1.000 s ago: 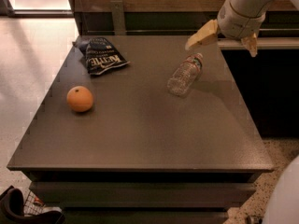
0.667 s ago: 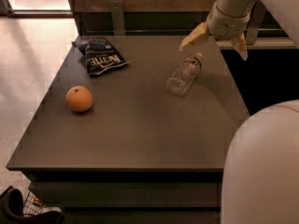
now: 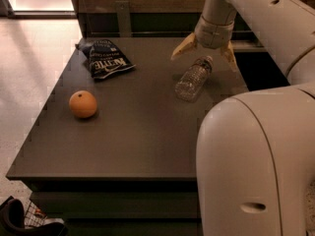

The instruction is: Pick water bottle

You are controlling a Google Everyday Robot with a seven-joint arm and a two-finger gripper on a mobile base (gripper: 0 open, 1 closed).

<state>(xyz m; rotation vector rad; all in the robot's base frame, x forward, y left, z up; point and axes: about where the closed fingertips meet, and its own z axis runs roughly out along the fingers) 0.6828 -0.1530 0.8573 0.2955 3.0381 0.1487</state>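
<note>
The water bottle (image 3: pixel 193 79) is clear ribbed plastic with a cap at its far end. It lies on its side on the dark table (image 3: pixel 138 132), right of the middle. My gripper (image 3: pixel 205 55) hangs just above the bottle's neck end, open and empty. Its two tan fingers spread wide, one (image 3: pixel 182 46) to the left of the bottle and one to the right of the cap. The arm comes in from the upper right, and its big white body fills the lower right of the view.
An orange (image 3: pixel 82 104) sits on the table's left side. A dark chip bag (image 3: pixel 105 59) lies at the back left. A counter or shelf runs behind the table. The floor is to the left.
My gripper has moved left and lower, from beside the bottle's cap to over its neck. The arm's body has swung into the lower right. The bottle, orange and bag have not moved.
</note>
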